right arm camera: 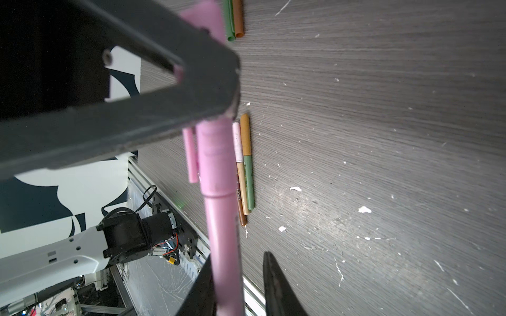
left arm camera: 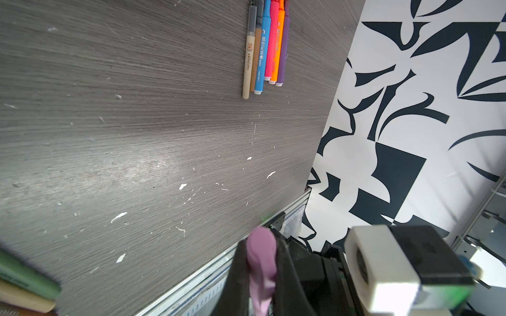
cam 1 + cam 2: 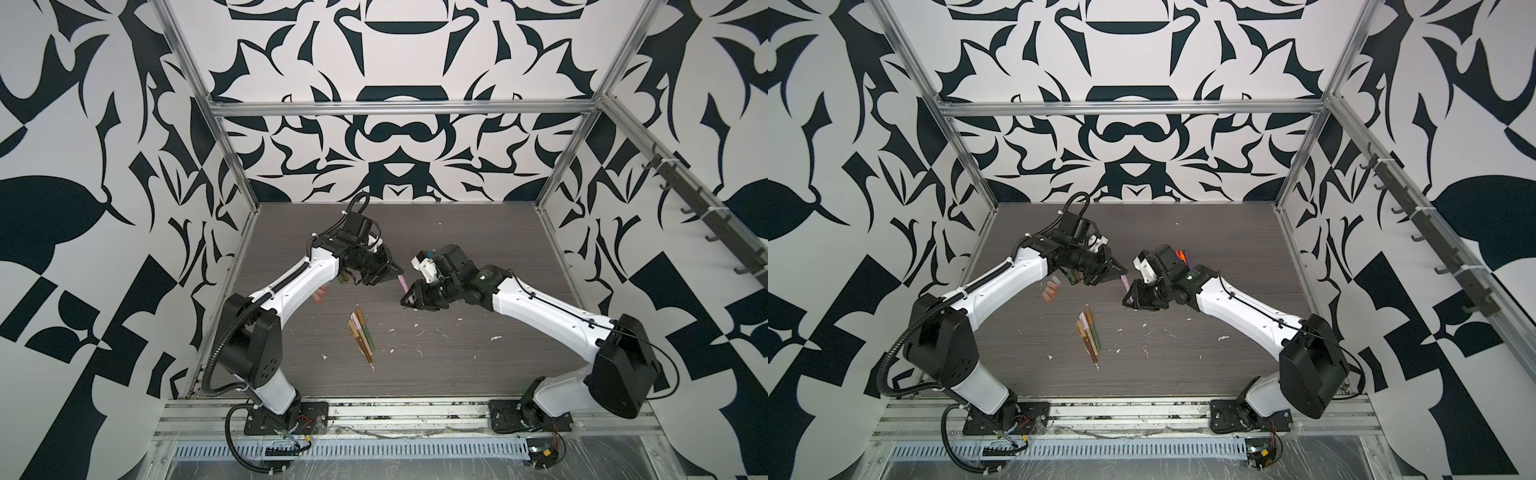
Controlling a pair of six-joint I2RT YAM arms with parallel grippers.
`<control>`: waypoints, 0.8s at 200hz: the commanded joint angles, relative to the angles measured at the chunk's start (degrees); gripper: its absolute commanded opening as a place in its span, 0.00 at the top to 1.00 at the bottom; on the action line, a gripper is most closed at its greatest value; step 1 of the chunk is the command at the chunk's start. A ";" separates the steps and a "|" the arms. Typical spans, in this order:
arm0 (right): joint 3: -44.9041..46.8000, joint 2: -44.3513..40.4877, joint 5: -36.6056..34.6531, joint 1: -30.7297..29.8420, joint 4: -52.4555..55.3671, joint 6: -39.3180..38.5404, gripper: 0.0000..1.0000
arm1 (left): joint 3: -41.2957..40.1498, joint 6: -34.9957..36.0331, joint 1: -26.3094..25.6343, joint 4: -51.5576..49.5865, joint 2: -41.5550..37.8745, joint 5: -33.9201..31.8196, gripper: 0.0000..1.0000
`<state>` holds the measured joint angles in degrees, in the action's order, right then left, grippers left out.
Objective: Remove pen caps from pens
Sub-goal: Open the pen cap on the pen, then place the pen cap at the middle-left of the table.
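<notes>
- Holding the pink pen (image 3: 404,286) off the table (image 3: 457,374), above its middle, slanting between the two grippers.
- Clamping the pen's end nearer the back edge in the left gripper (image 3: 397,273), jaws closed tight on it, with a short pink stub poking out past them.
- Flanking the pen's other end with the right gripper (image 3: 408,300): fingers (image 1: 273,287) narrow but not shut, one touching the pen, the other showing a gap in the right wrist view.
- Showing a tight cluster of pens (image 3: 360,337) in pink, tan, green and brown, lying flat between the middle and the front edge.
- Showing a few loose salmon pen caps (image 3: 1049,294) resting left of the middle.
- Showing bright pens (image 2: 269,49) in blue, red-pink, orange and purple, beside tan ones, lying in a row right of the middle.
</notes>
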<state>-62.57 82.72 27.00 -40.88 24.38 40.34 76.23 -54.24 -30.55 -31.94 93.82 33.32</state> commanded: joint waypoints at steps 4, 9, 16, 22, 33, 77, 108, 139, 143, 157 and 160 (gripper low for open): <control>-2.05 -0.31 1.30 0.19 -1.63 -0.87 0.84 | -0.90 -0.48 -0.30 0.33 -1.42 0.42 1.00; -1.99 -0.41 1.30 0.19 -1.49 -0.90 0.88 | -0.82 -0.51 -0.30 0.31 -1.33 0.35 1.00; -1.82 -0.40 1.30 0.19 -1.43 -0.85 0.97 | -0.75 -0.50 -0.32 0.35 -1.36 0.26 1.00; -1.64 -0.44 1.25 0.12 -1.28 -0.79 1.00 | -0.64 -0.47 -0.30 0.39 -1.29 0.14 1.00; -1.15 -0.73 0.99 0.19 -0.97 -0.62 1.00 | -0.17 -0.29 -0.30 0.57 -0.95 0.02 1.00; 4.27 -4.32 0.16 -0.68 -0.79 1.12 1.00 | 11.50 3.91 6.05 -4.00 6.69 -1.40 1.00; 11.17 -8.31 -0.63 -2.31 -2.57 3.83 1.00 | 25.41 7.26 11.60 -10.70 14.09 -3.61 1.00; 14.40 -12.49 -2.92 -2.36 -2.92 5.65 1.00 | 29.83 10.35 12.61 -14.46 16.87 -4.95 1.00; 14.55 -12.83 -3.08 -2.36 -2.79 5.73 1.00 | 29.70 10.80 12.76 -14.44 16.91 -5.18 1.00; 15.08 -13.75 -3.86 -2.37 -2.26 5.82 1.00 | 28.11 12.85 13.66 -16.90 16.83 -6.97 1.00; 15.27 -13.92 -3.96 -2.36 -2.12 5.81 1.00 | 27.74 13.26 13.98 -17.21 16.83 -7.53 1.00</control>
<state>-47.31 71.66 24.97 -43.42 22.48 44.93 104.99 -45.60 -16.36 -42.09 110.21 28.71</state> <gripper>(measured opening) 0.126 0.122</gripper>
